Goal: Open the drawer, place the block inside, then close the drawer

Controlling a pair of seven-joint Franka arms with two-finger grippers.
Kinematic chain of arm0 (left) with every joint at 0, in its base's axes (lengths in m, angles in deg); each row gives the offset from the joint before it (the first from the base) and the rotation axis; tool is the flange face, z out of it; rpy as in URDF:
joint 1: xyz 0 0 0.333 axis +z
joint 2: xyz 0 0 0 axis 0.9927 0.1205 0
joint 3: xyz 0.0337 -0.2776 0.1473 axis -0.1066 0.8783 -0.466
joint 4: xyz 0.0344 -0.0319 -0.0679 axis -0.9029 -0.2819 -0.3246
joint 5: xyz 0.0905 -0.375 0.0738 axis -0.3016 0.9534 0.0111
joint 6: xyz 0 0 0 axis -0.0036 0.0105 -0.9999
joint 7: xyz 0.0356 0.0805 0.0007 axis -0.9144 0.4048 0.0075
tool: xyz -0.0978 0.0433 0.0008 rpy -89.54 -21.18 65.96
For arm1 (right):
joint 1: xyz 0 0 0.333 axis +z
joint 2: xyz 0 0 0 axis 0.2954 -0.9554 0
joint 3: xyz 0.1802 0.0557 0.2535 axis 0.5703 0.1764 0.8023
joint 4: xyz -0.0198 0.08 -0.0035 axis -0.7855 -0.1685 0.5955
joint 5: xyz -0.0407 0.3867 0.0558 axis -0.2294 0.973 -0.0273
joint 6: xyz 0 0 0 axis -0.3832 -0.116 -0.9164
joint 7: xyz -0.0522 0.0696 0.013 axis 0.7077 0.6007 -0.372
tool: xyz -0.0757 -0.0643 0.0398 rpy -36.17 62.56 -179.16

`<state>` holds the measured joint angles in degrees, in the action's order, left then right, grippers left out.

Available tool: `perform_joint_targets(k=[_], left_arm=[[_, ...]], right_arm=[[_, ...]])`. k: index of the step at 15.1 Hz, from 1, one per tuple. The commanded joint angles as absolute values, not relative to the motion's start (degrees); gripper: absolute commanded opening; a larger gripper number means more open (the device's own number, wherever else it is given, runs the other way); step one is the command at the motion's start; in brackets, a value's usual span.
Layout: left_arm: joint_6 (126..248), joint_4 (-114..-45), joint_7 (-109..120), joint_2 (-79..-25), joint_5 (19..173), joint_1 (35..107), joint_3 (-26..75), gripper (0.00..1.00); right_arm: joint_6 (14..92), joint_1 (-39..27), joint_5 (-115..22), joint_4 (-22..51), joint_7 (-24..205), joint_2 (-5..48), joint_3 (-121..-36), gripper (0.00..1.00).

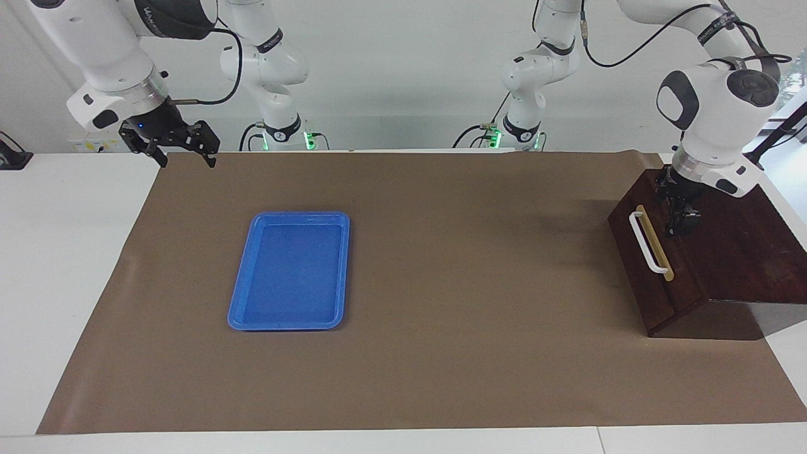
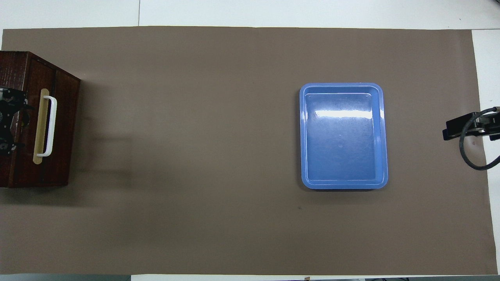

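The dark brown cabinet point(image 1: 737, 252) stands at the left arm's end of the table. Its drawer point(image 1: 637, 277) looks pushed in, with the white bar handle point(image 1: 646, 243) facing the middle of the table. The drawer also shows in the overhead view point(image 2: 64, 125). My left gripper point(image 1: 679, 224) points down onto the cabinet's top, just by the drawer front's upper edge, and it shows at the overhead view's edge point(image 2: 8, 117). My right gripper point(image 1: 186, 154) is open and empty, held up over the middle of the mat's edge at the right arm's end. No yellow block is in view.
A flat blue tray point(image 1: 243, 296), with nothing in it, lies on the brown mat point(image 1: 473, 284) toward the right arm's end; it also shows in the overhead view point(image 2: 384, 136). White table surface point(image 1: 69, 252) borders the mat.
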<state>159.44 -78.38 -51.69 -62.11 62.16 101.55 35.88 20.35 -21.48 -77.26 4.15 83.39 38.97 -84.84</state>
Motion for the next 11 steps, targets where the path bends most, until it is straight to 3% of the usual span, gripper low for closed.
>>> perform_joint_targets(k=[1, 7, 11], left_arm=[[154.40, -78.53, -45.49, -65.03, 64.35, 98.99, 36.03, 1.00], [146.83, -78.62, -19.76, -69.34, 70.76, 97.14, 36.03, 1.00], [147.79, -77.93, -2.50, -69.26, 71.04, 95.03, 36.03, 1.00]], right_arm=[[19.90, -21.84, -77.87, 5.13, 84.69, 39.99, -84.52, 1.00], [19.90, -21.84, -77.87, 5.13, 84.69, 39.99, -84.52, 1.00], [19.90, -21.84, -77.87, 5.13, 84.69, 39.99, -84.60, 1.00]])
